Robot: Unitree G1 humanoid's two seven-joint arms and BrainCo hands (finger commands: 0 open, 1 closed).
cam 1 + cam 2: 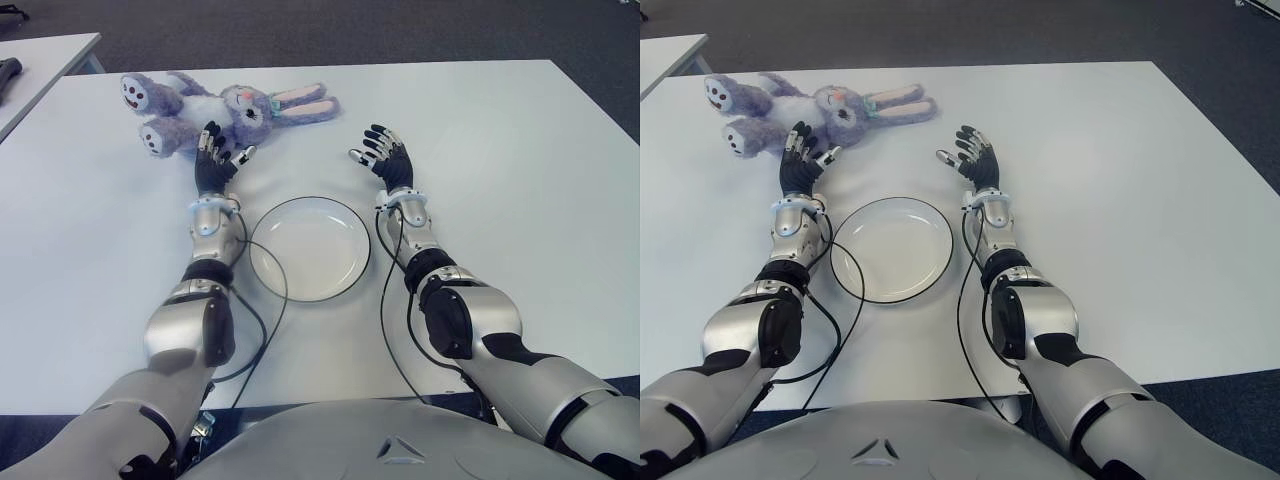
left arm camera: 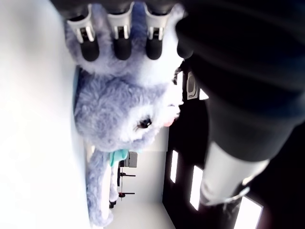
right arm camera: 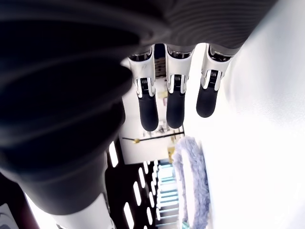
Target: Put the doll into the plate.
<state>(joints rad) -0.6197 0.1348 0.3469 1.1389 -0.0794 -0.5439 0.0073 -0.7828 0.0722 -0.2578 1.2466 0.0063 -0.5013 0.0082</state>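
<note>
left robot hand [image 1: 216,160] spread beside one doll [image 1: 225,108]; one plate [image 1: 309,249]

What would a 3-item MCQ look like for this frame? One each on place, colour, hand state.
1. Where does the doll lie?
A. in the plate
B. on the table beyond the plate, by the left hand
C. in the right hand

2. What colour is the plate?
A. white with a dark rim
B. solid red
C. blue

3. What state is the left hand in?
A. closed on the doll
B. open, holding nothing
C. closed on the plate

Answers: 1 B, the doll lies on the table, the plate is empty. 2 A, dark edge line shows. 3 B, fingers spread near the doll; the right hand is open too.
</note>
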